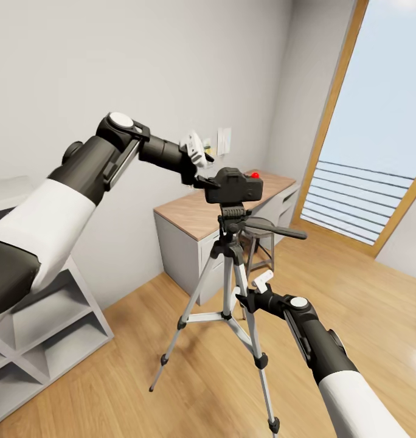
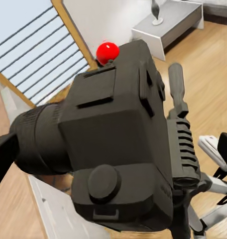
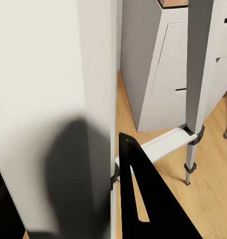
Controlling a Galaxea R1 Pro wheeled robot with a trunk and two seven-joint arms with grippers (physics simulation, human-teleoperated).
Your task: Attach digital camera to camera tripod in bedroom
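1. Pale-walled bedroom, wood floor (image 1: 190, 365), a worktop (image 1: 196, 213) behind.
2. The left pincer (image 1: 203, 176) is open at the camera (image 1: 234, 186), which sits on the tripod (image 1: 232, 267) head just beyond its tips.
3. The right pincer (image 1: 247, 298) touches a tripod leg; grip unclear.
4. Seating step, seemingly; next, backing the open left pincer away.
5. The left wrist view shows the camera's red button (image 2: 107, 51) close up.

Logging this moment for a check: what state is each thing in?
digital camera: sitting on the tripod head, upright, left end effector at its side.
camera tripod: standing, legs spread, right end effector at a leg.
desk: drawers closed.
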